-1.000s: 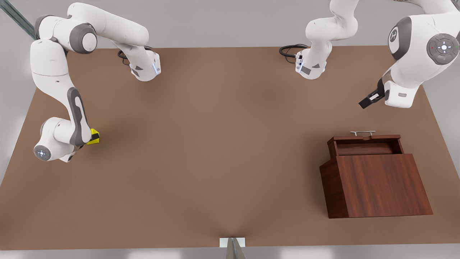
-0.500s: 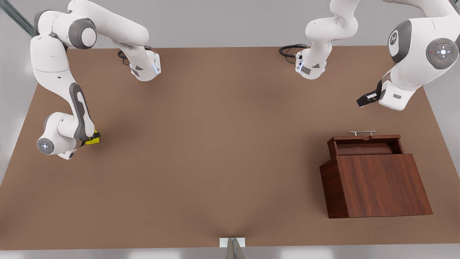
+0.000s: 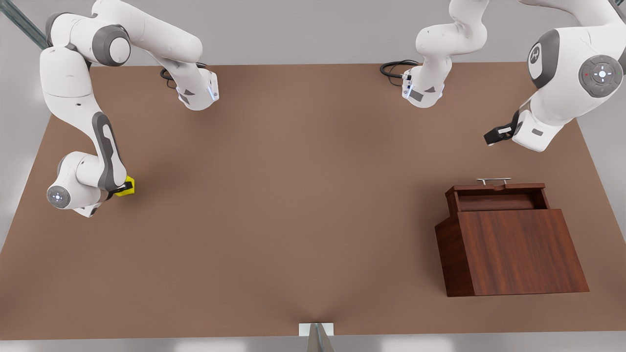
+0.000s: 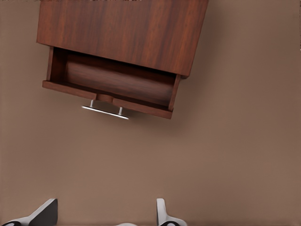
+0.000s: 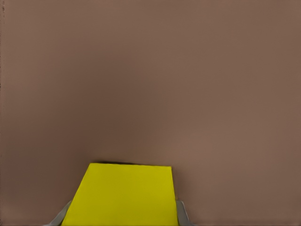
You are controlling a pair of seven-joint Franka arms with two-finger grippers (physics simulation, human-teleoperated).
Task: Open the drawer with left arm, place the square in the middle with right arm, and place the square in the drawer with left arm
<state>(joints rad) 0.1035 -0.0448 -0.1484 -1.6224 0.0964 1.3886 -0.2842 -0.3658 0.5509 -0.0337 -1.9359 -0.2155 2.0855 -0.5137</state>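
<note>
The square [image 3: 127, 186], a small yellow cube, is at the front view's left side of the table. My right gripper [image 3: 122, 188] is shut on it. In the right wrist view the square [image 5: 122, 195] sits between the two fingertips [image 5: 181, 214]. Whether it rests on the table or is lifted I cannot tell. The drawer [image 3: 496, 194] is pulled open from the slanted wooden box [image 3: 513, 252], its silver handle [image 3: 494, 180] facing the far edge. My left gripper [image 3: 494, 135] hangs open above the table beyond the drawer [image 4: 113, 84], holding nothing. The middle [image 3: 303, 195] is bare brown tabletop.
Both arm bases [image 3: 195, 93] stand along the far edge, with black cables [image 3: 393, 68] beside the one on the front view's right. A small white bracket [image 3: 316, 329] sits at the near edge. The box is the one bulky obstacle.
The right arm's wrist has shifted a little over the square, which now shows slightly more from under it. The left gripper has drifted slightly toward the front view's left. The drawer has not moved.
</note>
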